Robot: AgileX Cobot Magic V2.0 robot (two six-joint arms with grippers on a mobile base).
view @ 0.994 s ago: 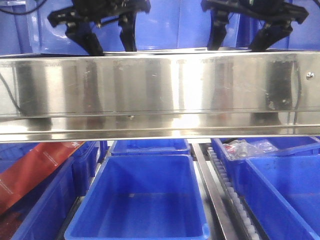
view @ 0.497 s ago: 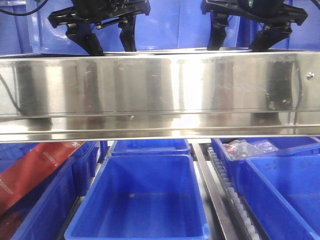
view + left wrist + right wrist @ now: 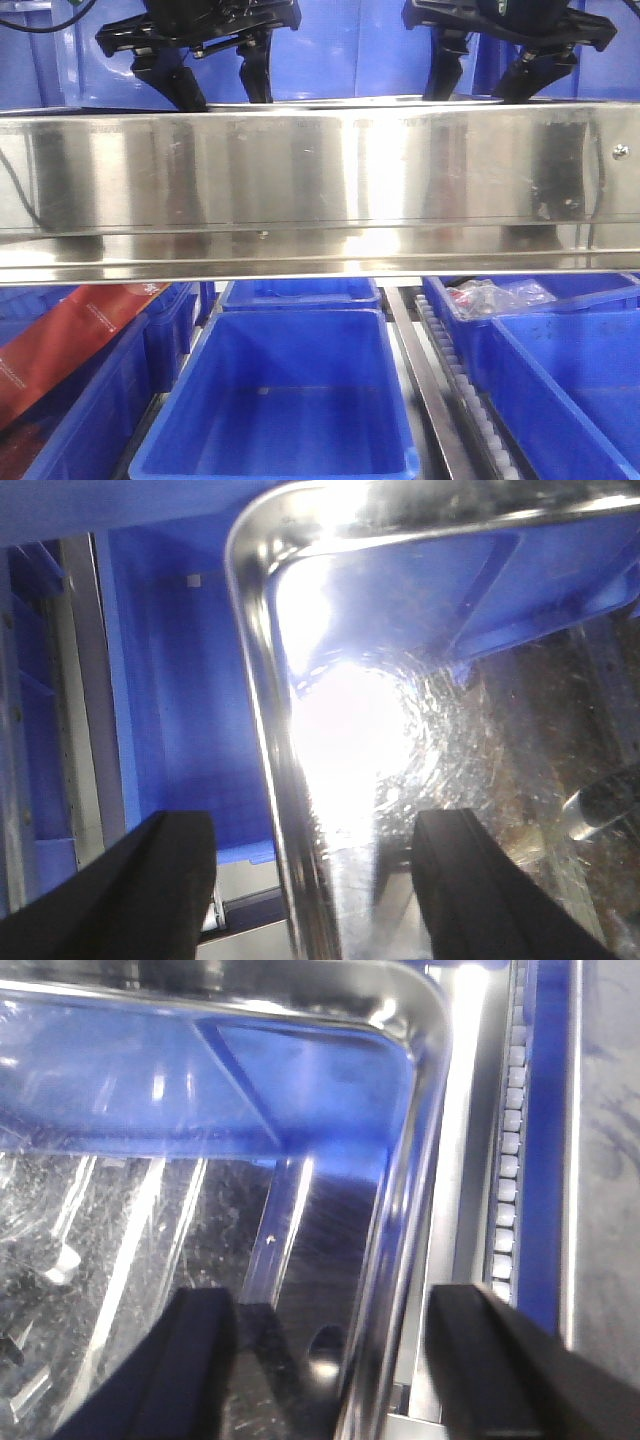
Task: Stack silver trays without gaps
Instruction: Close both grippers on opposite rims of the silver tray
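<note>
Two pincers show at the top of the front view, the left pincer (image 3: 220,80) and the right pincer (image 3: 488,75). Both are spread wide and hold nothing. The steel beam (image 3: 320,190) cuts off their fingertips, so the silver tray (image 3: 340,101) shows only as a thin bright strip just above it. The tabletop under the tray is hidden too, and its place against edges or corners cannot be told. Blue bins (image 3: 285,400) stand below.

From the left wrist, the silver tray (image 3: 262,730) shows a rounded corner. Its rim passes between the open fingers (image 3: 150,890), apart from both. Glare washes out the floor, and whether one tray or several lie nested cannot be told.

From the right wrist, the silver tray (image 3: 405,1210) shows its other end, where the rim likewise runs between spread fingers (image 3: 500,1370). The tray is probably stiff, light and slippery, best pinched evenly on the flat rim at both ends.
</note>
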